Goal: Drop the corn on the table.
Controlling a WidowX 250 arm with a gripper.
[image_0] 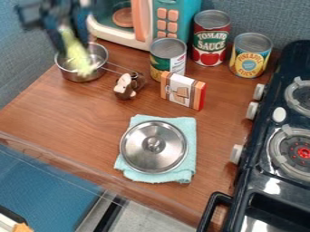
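One corn [77,55], three cans [210,38], one lid [142,154]

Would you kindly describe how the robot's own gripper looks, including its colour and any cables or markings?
The robot's black and blue two-finger gripper has a dark, angular body with narrow parts jutting out to the side; I cannot make out cables or markings.

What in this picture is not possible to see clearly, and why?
In the camera view:
- Corn: blurred; its exact outline is unclear.
- Gripper: blurred; its hold is unclear.
- Metal pot: inside partly hidden behind the corn.
- Towel: middle hidden by the lid.
- Microwave: cut off by the top edge.
- Stove: cut off by the right and bottom edges.
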